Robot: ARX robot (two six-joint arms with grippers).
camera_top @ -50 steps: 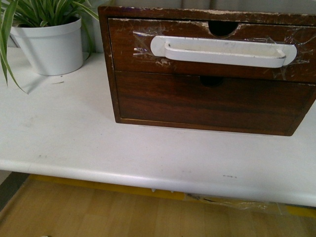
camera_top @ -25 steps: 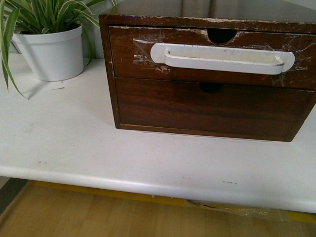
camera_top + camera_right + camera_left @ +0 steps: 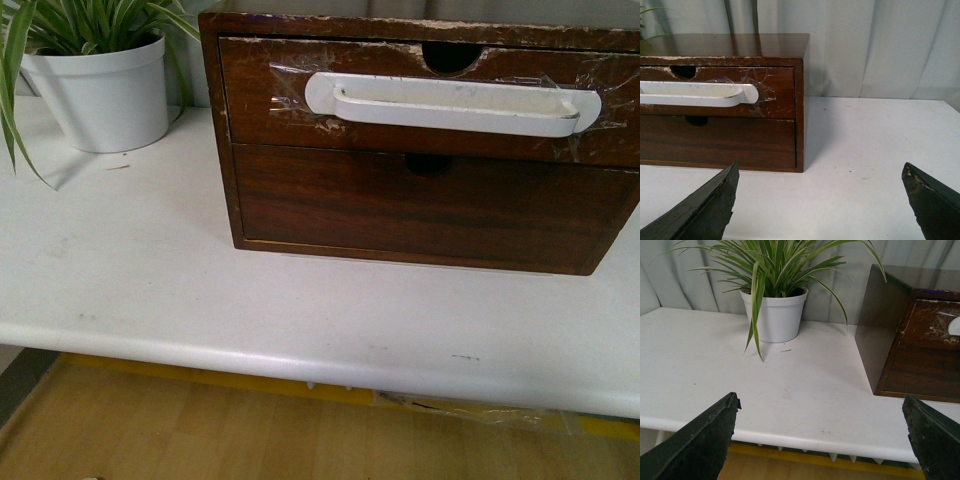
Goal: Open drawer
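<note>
The drawer (image 3: 280, 110) is the upper one in a dark wood box (image 3: 430, 215) on the white table. It is shut, with a long white bar handle (image 3: 450, 104) taped on, a half-round notch (image 3: 450, 57) and chipped edges. It also shows in the right wrist view (image 3: 782, 82) with its handle (image 3: 700, 94). A sliver shows in the left wrist view (image 3: 927, 322). My left gripper (image 3: 821, 412) is open and empty, over the table's front edge, left of the box. My right gripper (image 3: 820, 182) is open and empty, in front of the box's right corner. Neither arm shows in the front view.
A plain lower drawer front (image 3: 420, 205) without handle sits under the top one. A potted plant in a white pot (image 3: 100, 95) stands left of the box, also in the left wrist view (image 3: 774, 315). The white table (image 3: 150, 290) ends at a rounded front edge. Grey curtains hang behind.
The front view dipped and came back; the box and plant sit as one second ago. The drawer stays shut.
</note>
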